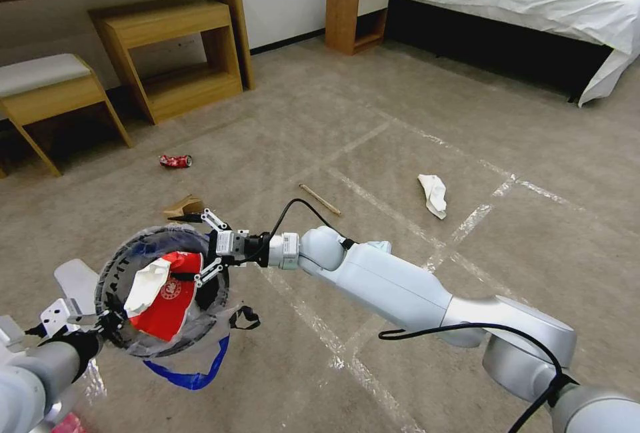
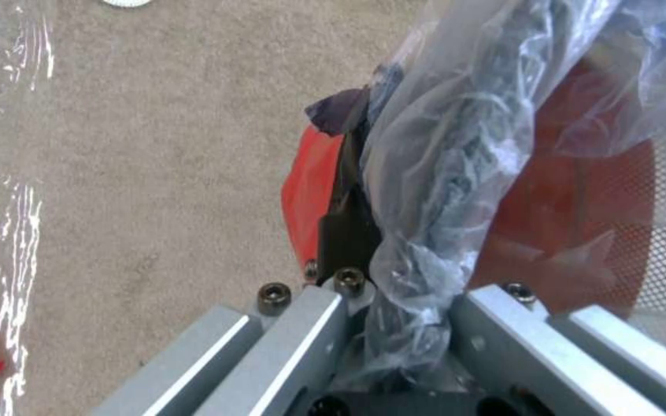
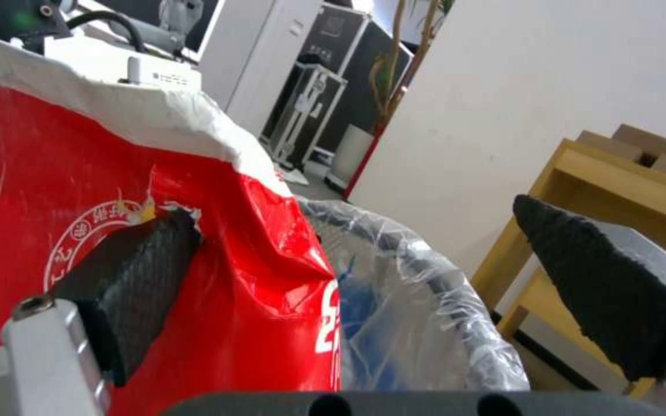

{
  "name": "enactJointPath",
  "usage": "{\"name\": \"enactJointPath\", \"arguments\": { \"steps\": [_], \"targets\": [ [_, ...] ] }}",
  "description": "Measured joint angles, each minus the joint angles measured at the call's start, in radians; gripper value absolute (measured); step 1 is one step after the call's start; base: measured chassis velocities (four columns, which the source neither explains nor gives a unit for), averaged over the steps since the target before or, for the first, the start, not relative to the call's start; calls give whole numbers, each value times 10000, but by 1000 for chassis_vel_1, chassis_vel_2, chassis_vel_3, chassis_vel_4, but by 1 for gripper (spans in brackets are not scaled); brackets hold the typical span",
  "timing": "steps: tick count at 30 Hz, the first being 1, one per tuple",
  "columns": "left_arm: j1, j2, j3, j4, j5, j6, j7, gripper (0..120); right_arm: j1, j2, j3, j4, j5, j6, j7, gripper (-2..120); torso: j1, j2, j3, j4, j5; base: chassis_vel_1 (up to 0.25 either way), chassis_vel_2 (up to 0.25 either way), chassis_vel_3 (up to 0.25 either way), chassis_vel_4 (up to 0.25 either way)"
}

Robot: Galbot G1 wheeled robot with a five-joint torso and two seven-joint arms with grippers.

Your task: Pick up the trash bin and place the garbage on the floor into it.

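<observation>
Head view: my right gripper [image 1: 208, 246] hangs spread wide over the small round plastic-lined trash bin [image 1: 160, 289], a red-and-white wrapper [image 1: 163, 296] inside. My left gripper [image 2: 395, 300] pinches its bagged rim above the beige carpet floor [image 1: 373, 133].

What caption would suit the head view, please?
Right gripper open over the held trash bin, red wrapper inside.

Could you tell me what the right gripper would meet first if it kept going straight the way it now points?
Probably the red wrapper in the trash bin: the open right gripper points over the bin's mouth, one finger beside the wrapper, though depth is unclear.
</observation>
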Motion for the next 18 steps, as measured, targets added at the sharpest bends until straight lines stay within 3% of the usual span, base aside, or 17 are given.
{"name": "enactJointPath", "arguments": {
  "steps": [9,18],
  "targets": [
    [87,-83,-38,-128,-2,0,-23,0,93,134,-126,-181,-101,4,-2,100,1,0,0,0,0,0,0,0,0],
    [181,-231,-10,-258,74,0,-30,0,725,259,-529,-636,-418,145,-981,100,0,0,0,-1,0,0,0,0,0]
  ]
}}
